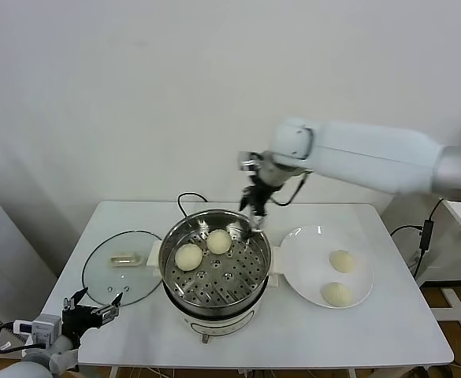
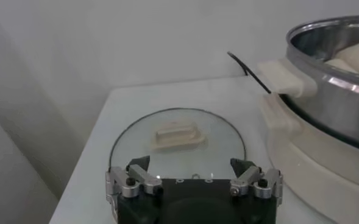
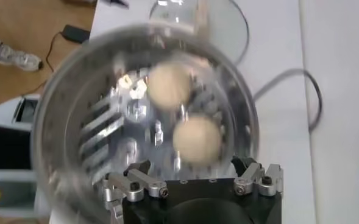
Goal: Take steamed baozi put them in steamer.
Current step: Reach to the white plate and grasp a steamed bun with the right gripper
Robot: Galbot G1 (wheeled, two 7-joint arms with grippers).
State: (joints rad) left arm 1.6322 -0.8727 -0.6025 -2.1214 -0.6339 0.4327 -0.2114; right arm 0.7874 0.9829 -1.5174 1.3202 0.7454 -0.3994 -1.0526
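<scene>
1. Nearest us, the left gripper (image 1: 96,309) waits at the table's (image 1: 388,331) front-left corner, jaws apart, empty, just short of the glass lid (image 1: 124,268).
2. Mid-table, the steamer (image 1: 215,272) holds two baozi in the pot (image 1: 189,256) on its perforated tray.
3. Two baozi on the plate (image 1: 336,294) sit toward the right edge, on the white plate (image 1: 301,279), touching nothing.
4. Farthest back, the right gripper (image 1: 255,211) hangs over the steamer's far rim, fingers spread, probably empty.
5. Next bun lies to its right and nearer; the right arm is far closer, and only the steamer's rim and plate lip stand between.
</scene>
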